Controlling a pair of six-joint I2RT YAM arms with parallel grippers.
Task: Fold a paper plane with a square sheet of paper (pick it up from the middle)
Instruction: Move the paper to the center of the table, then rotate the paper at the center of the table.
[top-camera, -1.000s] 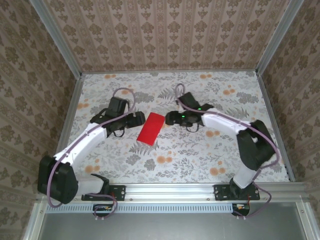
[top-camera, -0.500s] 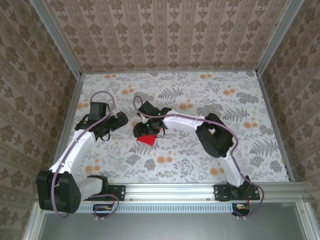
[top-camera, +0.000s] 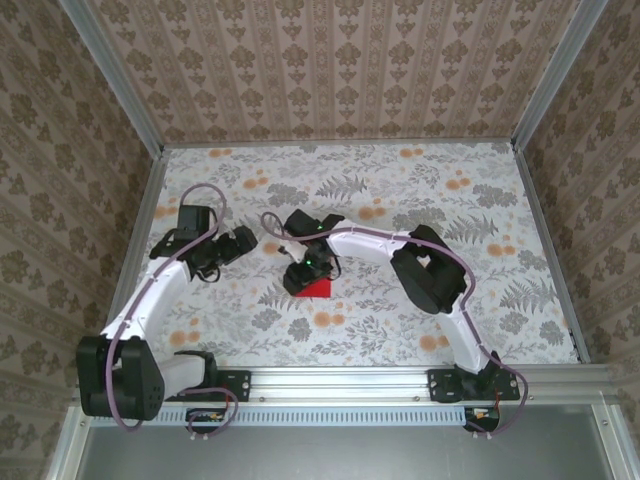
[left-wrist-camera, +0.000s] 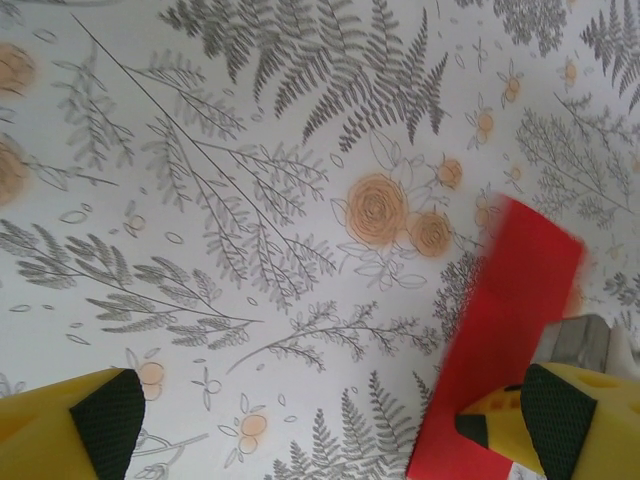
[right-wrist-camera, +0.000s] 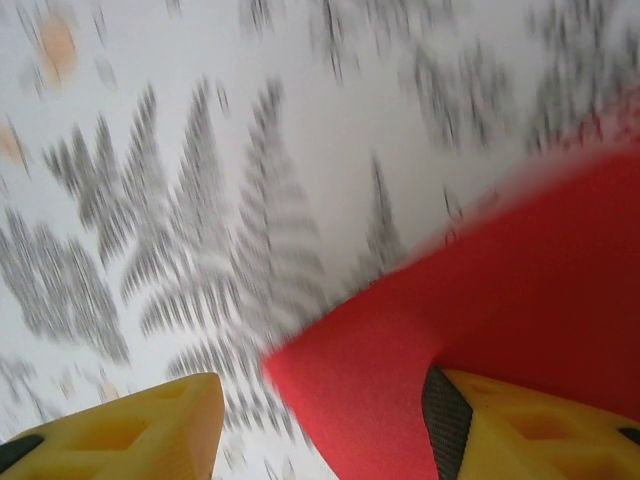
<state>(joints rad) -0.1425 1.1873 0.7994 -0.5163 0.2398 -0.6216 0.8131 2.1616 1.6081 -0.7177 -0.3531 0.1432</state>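
Bright, even light; soft shadows.
Your right wrist view is motion-smeared, red paper (right-wrist-camera: 520, 290) edges fuzzy; left wrist and top views are mostly sharp.

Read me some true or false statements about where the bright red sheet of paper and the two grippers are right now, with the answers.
1. The bright red sheet of paper sits right under the right gripper in the top view. True.
2. The left gripper is shut on the paper. False: its jaws stand wide apart, and the top view shows it off to the paper's left, not touching it.
3. The table is plain white. False: it carries a grey fern and orange flower print.
4. The right gripper's jaws are spread apart, with red paper beside one of them. True.
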